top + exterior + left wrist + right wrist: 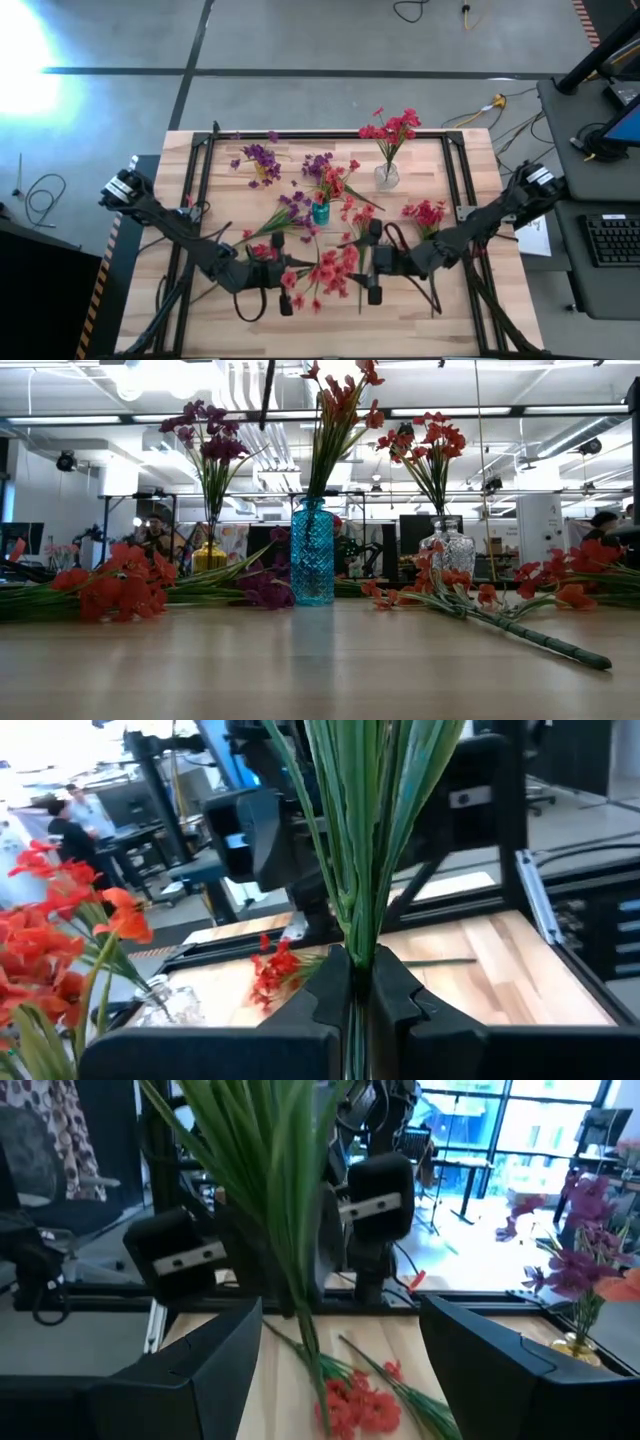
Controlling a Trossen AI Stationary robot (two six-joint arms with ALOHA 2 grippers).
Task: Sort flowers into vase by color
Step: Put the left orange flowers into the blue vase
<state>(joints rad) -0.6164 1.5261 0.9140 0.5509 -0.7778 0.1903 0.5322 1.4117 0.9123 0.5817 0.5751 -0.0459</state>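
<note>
1. High view: the wooden bench [250, 320] has flowers all over it. The left gripper [283, 283] sits near the front middle, right in a bunch of red flowers [330, 272]. The right gripper [373, 262] is just beside it, on the other side of that bunch. Further back there's a teal vase [320, 212] with red and purple blossoms, a clear glass vase [387, 176] with red ones, and a purple bunch [261, 160] in a small yellowish vase. Loose red sprigs [428, 214] lie toward the right side, and purple ones [293, 212] lie by the teal vase.

2. Low view: the teal vase [312, 552] stands upright mid-bench, the glass vase [451, 548] is to its right and the yellowish vase [209, 556] to its left. Red sprigs lie flat on both sides [120, 585], and one long stem [520, 628] runs out at an angle. Can't make out either gripper here.

3. Left wrist view: the left fingers [385, 990] are pinched tight on a bundle of green stems [365, 830] standing straight up.

4. Right wrist view: the right fingers [210, 1355] are partly open with nothing clamped in them. Green stems [275, 1190] hang in the gap, and a red sprig [358, 1402] lies on the bench below.
</note>
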